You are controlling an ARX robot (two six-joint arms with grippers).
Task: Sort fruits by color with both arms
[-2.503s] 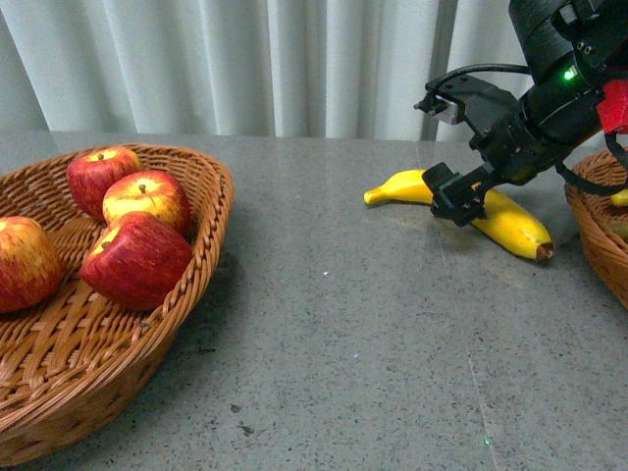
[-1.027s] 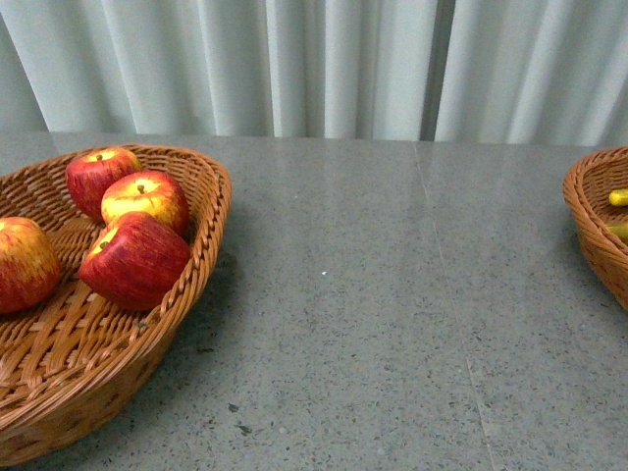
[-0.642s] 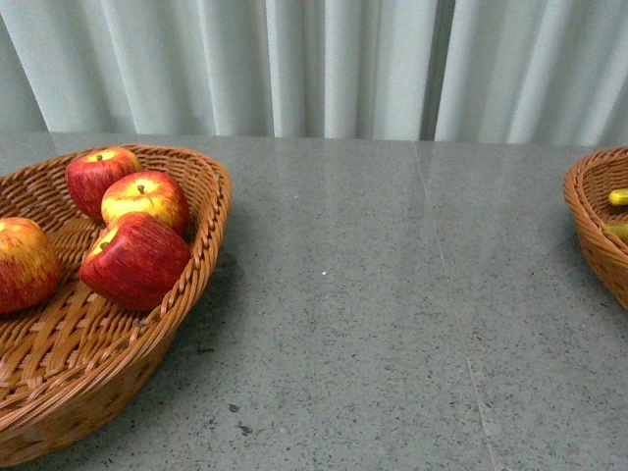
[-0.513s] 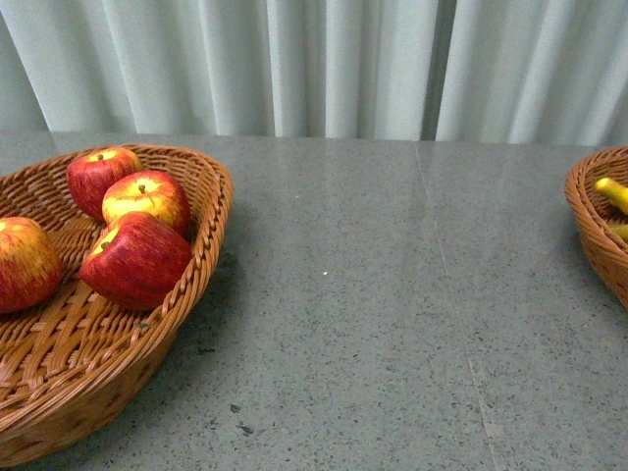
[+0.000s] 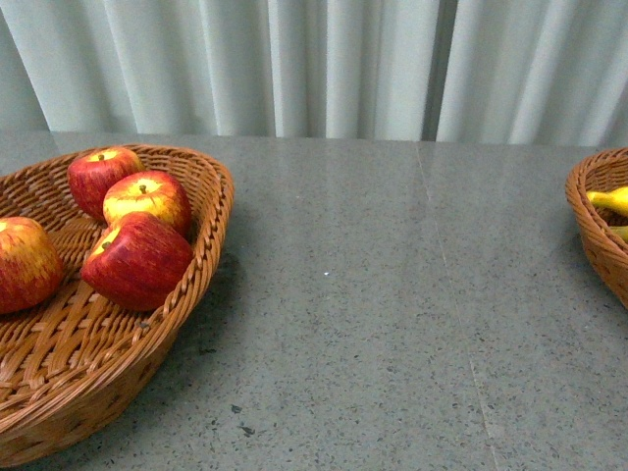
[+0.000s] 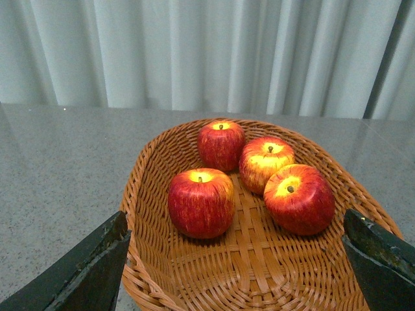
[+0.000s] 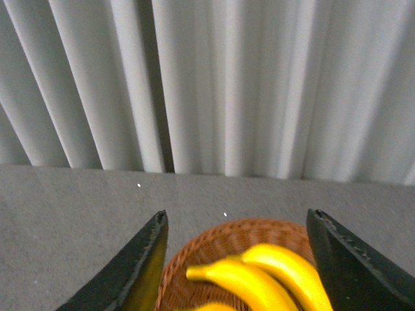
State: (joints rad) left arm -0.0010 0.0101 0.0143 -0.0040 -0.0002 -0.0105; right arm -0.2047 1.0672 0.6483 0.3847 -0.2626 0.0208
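Below the right fingers, bananas, untouched.

Four apples lie in the left basket; well right of it, across the table, bananas lie in another basket

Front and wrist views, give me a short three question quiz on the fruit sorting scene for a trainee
1. How many apples lie in the left basket?
2. True or false: a banana lies on the table between the baskets.
3. Which fruit is in the right basket? A apples, B bananas, C both.

Key: 1. Four, counting from the nearest apple. 2. False. 3. B; the right gripper is open above them, the left gripper open too.
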